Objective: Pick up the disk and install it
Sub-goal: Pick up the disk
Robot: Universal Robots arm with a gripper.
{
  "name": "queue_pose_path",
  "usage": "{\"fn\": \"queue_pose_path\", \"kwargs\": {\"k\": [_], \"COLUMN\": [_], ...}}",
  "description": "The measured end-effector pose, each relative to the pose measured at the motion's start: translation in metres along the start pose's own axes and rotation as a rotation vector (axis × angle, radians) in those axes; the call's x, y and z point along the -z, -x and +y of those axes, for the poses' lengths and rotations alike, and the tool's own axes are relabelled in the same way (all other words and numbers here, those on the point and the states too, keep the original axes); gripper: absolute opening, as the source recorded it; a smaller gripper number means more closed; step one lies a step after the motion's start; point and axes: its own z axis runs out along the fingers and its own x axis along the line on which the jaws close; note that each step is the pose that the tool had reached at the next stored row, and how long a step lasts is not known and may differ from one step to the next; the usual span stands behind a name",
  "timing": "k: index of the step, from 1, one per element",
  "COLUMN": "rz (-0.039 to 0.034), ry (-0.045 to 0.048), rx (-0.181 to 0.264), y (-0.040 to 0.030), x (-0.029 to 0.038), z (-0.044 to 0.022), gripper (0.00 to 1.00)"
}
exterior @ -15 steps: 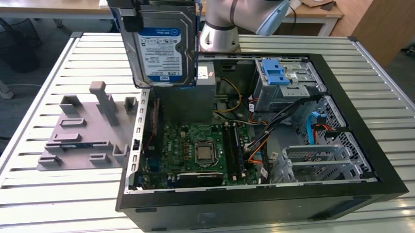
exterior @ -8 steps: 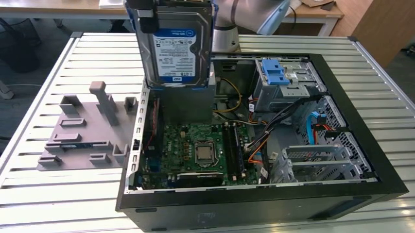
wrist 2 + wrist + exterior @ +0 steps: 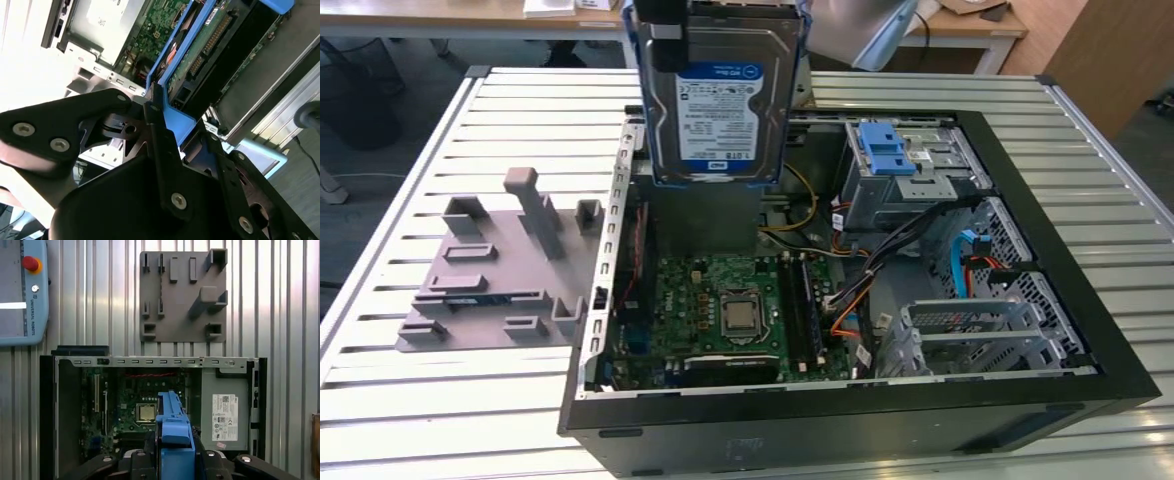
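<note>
In the second wrist view my gripper (image 3: pixel 176 122) is closed on the disk (image 3: pixel 202 42), a flat rectangular metal hard drive in blue plastic carrier rails. My black fingers (image 3: pixel 159 135) press against the blue rail, and no gap shows between them and the plastic. Past my fingertips the drive's green circuit-board face runs away from me, with the inside of an open computer beyond it.

In the first wrist view the blue rail stands edge-on between my fingers. Directly below my gripper lies a black computer tower case (image 3: pixel 47 410), on its side with the panel off. Inside it, under the drive, is the green motherboard (image 3: pixel 125 400). To one side of my gripper, against a case wall, is a larger grey metal box (image 3: pixel 225 390) with a white sticker. Beyond the case, well away from my gripper, a grey plastic fixture plate (image 3: pixel 182 325) with raised slots and posts rests on the ribbed metal table (image 3: pixel 290 300). A pale blue teach pendant (image 3: pixel 22 305) with a red button lies on the same table.

In the exterior view I hold the disk upright above the open case, its white-and-blue label facing the camera, and it is not seated in any bay. A grey metal cage (image 3: pixel 907 180) with two blue plastic tabs sits inside the case, lower than my gripper and toward the exterior view's right. The fixture plate lies outside the case, toward the exterior view's left.
</note>
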Motion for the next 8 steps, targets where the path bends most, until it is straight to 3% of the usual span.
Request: {"fn": "queue_pose_path", "kwargs": {"k": [7,8], "rz": [0.0,0.0002], "ry": [0.0005,0.0006], "rx": [0.0,0.0], "y": [-0.0015,-0.0017], "x": [0.0,0.0001], "z": [-0.0263,-0.0332], "gripper": [0.36,0.36]}}
